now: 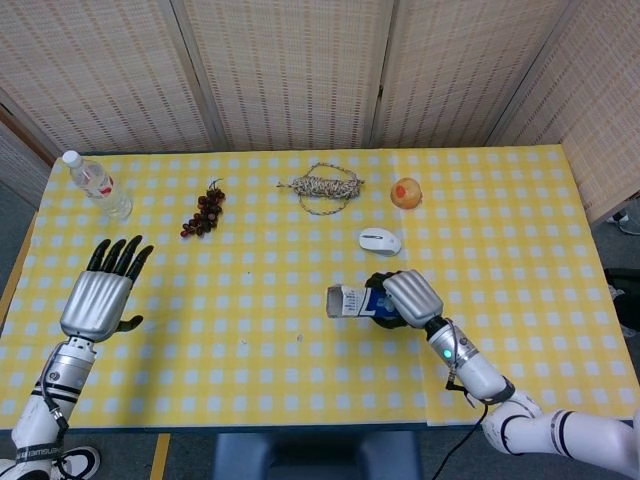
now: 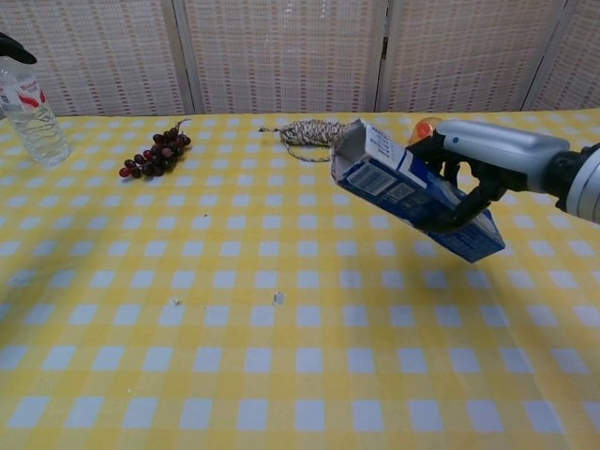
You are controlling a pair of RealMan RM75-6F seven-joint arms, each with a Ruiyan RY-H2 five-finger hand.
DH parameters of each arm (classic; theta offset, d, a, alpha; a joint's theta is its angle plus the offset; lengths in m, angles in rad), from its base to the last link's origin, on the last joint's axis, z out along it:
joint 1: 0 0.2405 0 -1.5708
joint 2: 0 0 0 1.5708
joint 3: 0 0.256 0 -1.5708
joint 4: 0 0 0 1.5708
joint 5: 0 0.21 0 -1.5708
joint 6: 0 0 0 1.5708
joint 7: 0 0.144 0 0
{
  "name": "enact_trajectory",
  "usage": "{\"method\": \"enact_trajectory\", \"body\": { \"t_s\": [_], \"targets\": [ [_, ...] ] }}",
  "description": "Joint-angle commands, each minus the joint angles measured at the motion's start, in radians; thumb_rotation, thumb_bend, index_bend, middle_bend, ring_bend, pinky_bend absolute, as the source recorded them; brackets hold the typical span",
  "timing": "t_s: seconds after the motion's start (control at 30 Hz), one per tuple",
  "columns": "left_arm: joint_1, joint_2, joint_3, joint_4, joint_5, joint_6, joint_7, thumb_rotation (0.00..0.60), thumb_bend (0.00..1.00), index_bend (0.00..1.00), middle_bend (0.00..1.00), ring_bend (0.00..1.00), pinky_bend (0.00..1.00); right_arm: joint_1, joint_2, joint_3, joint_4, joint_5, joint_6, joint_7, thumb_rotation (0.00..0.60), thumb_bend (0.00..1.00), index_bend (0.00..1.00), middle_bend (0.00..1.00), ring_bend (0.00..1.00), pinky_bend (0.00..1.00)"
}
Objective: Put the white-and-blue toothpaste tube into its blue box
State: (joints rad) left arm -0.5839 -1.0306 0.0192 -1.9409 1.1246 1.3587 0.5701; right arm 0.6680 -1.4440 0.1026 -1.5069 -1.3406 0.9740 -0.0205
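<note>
My right hand [image 1: 405, 298] grips the blue toothpaste box [image 1: 350, 300] and holds it above the table, right of centre. In the chest view the box [image 2: 412, 192] lies tilted, its open end up and to the left, with the right hand [image 2: 483, 164] wrapped around its lower half. No white-and-blue tube shows outside the box, and I cannot see inside it. My left hand [image 1: 105, 290] hovers over the table's left side, fingers spread, holding nothing.
A water bottle [image 1: 97, 185] stands at the back left. Grapes [image 1: 203, 212], a coil of rope [image 1: 322, 187] and an orange ball [image 1: 405, 192] lie along the back. A white mouse [image 1: 380, 240] sits just behind my right hand.
</note>
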Motion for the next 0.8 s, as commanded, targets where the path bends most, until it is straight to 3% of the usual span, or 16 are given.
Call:
{"method": "enact_trajectory", "body": {
  "t_s": [0.03, 0.3, 0.43, 0.6, 0.73, 0.8],
  "targets": [
    [0.069, -0.026, 0.023, 0.068, 0.065, 0.050, -0.046, 0.600, 0.15, 0.02, 0.00, 0.00, 0.00, -0.013, 0.008, -0.014, 0.022, 0.013, -0.007, -0.022, 0.600, 0.31, 0.61, 0.43, 0.47, 0.58],
    [0.095, -0.035, 0.004, 0.128, 0.089, 0.012, -0.102, 0.600, 0.15, 0.01, 0.00, 0.00, 0.00, -0.013, 0.008, -0.028, 0.047, 0.056, -0.055, -0.087, 0.600, 0.31, 0.61, 0.43, 0.47, 0.58],
    [0.099, -0.038, -0.008, 0.139, 0.097, -0.007, -0.111, 0.600, 0.15, 0.00, 0.00, 0.00, 0.00, -0.007, -0.004, -0.026, 0.052, 0.078, -0.075, -0.109, 0.600, 0.31, 0.57, 0.38, 0.45, 0.58],
    [0.105, -0.030, -0.020, 0.134, 0.102, -0.028, -0.111, 0.600, 0.15, 0.00, 0.00, 0.00, 0.00, -0.005, -0.015, -0.022, 0.064, 0.080, -0.093, -0.078, 0.600, 0.31, 0.36, 0.25, 0.35, 0.47],
    [0.110, -0.026, -0.032, 0.129, 0.098, -0.039, -0.112, 0.600, 0.15, 0.00, 0.00, 0.00, 0.00, -0.002, -0.010, -0.014, 0.063, 0.091, -0.110, -0.063, 0.600, 0.31, 0.09, 0.06, 0.21, 0.36],
    [0.113, -0.023, -0.037, 0.127, 0.096, -0.045, -0.112, 0.600, 0.14, 0.00, 0.00, 0.00, 0.00, -0.001, -0.005, -0.009, 0.056, 0.094, -0.116, -0.051, 0.600, 0.31, 0.02, 0.01, 0.15, 0.31]
  ]
}}
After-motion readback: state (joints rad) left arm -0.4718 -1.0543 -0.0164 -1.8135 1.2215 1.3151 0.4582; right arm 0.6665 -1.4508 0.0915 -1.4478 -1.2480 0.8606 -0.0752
